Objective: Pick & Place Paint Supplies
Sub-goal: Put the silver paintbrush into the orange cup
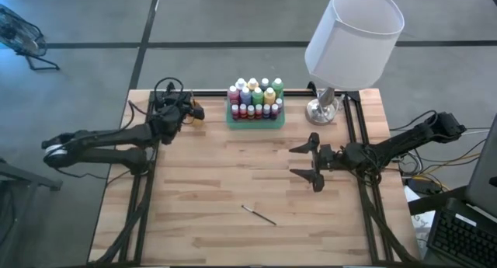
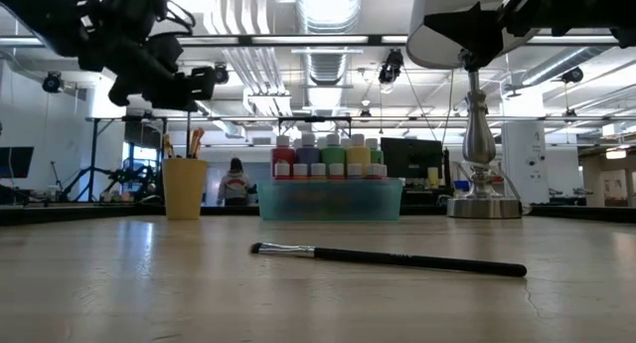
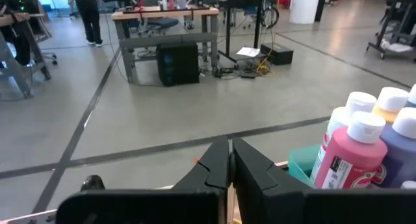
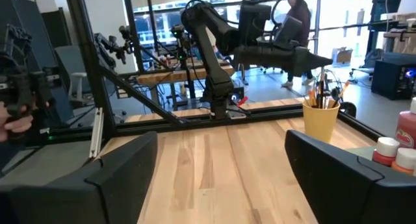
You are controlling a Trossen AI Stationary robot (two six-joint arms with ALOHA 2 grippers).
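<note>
Several paint bottles (image 1: 255, 97) with pale caps stand upright in a green tray (image 1: 233, 120) at the table's far middle. A dark-handled paintbrush (image 1: 258, 214) lies flat on the table near the front. Left of the tray, a yellow cup (image 2: 185, 187) holds several brushes (image 4: 322, 91). My left gripper (image 3: 231, 160) is shut above the cup, and a thin brush is held between its fingers. My right gripper (image 1: 307, 161) hangs open over the table's right middle, pointing left, with nothing between its fingers.
A lamp with a white shade (image 1: 353, 35) and a metal base (image 2: 484, 199) stands at the far right, beside the tray. Bare wood lies between the tray and the lone brush. Black frame rails (image 1: 353, 128) run along the table's sides.
</note>
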